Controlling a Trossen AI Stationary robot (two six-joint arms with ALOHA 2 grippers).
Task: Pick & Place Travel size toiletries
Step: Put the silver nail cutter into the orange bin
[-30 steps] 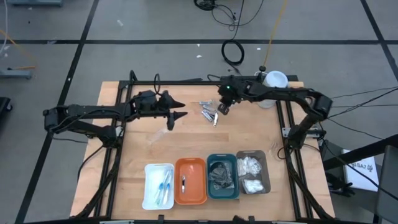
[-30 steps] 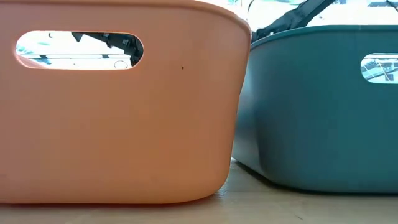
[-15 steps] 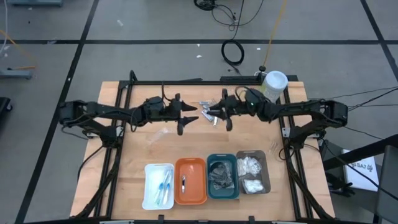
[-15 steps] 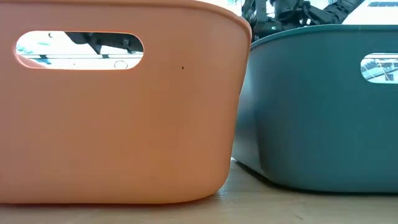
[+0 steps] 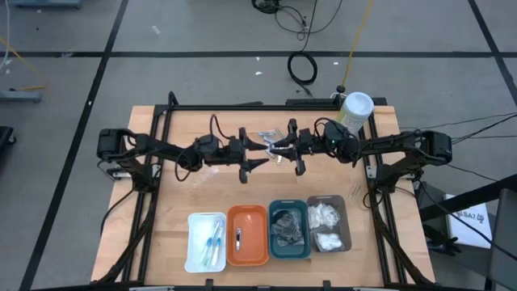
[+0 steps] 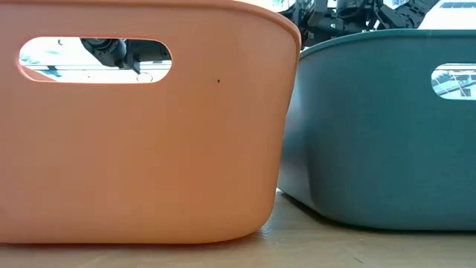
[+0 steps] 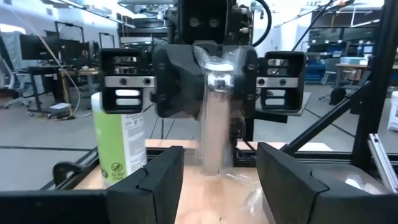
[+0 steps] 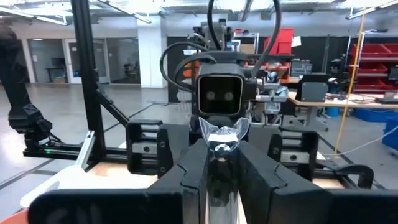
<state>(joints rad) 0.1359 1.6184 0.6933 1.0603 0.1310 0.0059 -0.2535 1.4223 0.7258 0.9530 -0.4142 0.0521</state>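
four trays (image 5: pixel 247 235) (front edge), green canister (image 5: pixel 355 111).

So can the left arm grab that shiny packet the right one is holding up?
Probably yes. The right gripper holds the clear-wrapped packet upright, facing the left gripper's open fingers, nothing between.

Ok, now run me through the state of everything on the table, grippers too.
left gripper: open, facing the right one
right gripper: shut on the clear-wrapped packet
clear-wrapped packet: held in front of the left gripper
canister: upright, lid on
loose silvery pieces: lying on the table
white tray: holds sticks
orange tray: holds one metal piece
teal tray: holds dark bundles
grey tray: holds white pads
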